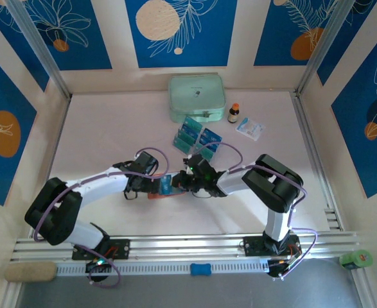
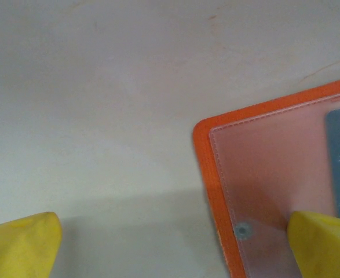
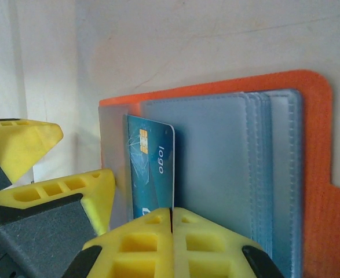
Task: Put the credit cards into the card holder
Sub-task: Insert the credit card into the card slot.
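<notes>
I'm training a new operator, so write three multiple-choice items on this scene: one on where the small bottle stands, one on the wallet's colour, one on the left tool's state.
1. Where does the bottle stand?
A. Just right of the green case
B. At the table's near edge
C. Against the left wall

2. What colour is the wallet cover?
A. Green
B. Orange
C. Black

3. How does the left tool stand?
A. Open
B. Shut on the wallet
C. Shut on the bottle

Answers: A, the top view shows it beside the case at the back; B, both wrist views show an orange cover; A, its fingers stand wide apart in its wrist view.
</notes>
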Tool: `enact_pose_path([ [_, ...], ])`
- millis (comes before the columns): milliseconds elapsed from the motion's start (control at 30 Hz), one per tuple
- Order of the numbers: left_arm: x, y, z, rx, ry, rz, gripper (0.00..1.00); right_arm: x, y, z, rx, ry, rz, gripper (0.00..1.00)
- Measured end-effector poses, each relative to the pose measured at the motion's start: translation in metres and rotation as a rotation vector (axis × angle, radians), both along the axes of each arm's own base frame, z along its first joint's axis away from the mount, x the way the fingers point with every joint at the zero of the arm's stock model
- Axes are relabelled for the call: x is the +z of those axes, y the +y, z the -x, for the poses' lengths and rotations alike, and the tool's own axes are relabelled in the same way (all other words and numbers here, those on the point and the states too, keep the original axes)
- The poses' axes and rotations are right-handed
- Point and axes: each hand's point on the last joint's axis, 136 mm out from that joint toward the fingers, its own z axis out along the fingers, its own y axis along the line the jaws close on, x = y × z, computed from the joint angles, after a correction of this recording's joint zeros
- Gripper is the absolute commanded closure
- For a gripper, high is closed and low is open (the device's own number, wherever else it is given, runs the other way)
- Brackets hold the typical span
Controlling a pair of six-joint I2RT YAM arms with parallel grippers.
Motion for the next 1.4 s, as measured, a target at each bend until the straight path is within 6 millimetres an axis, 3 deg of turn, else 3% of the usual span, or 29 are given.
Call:
enact_pose_path([
  [200, 0.003, 0.0, -0.001, 0.026, -0.009, 0.016, 0.0, 0.0, 0.003, 0.001, 0.014, 0.014, 0.003, 1.0],
  [533, 0.035, 0.018, -0.003, 0.219, -0.135, 0.108, 0.0, -0.001, 0.004, 0.002, 0.041, 0.025, 0.037, 0.88],
  [767, 0.015, 0.039, 0.014, 0.317, -0.091, 0.073, 0.0, 0.004, 0.008, 0.004, 0.071, 0.025, 0.037, 0.7],
  [967, 0.002, 0.044, 0.021, 0.333, -0.053, 0.047, 0.0, 0.009, 0.005, 0.006, 0.097, 0.012, 0.069, 0.59],
  [1400, -0.008, 0.04, 0.017, 0.313, -0.044, 0.044, 0.0, 0.029, -0.016, 0.004, 0.113, -0.051, 0.156, 0.62],
])
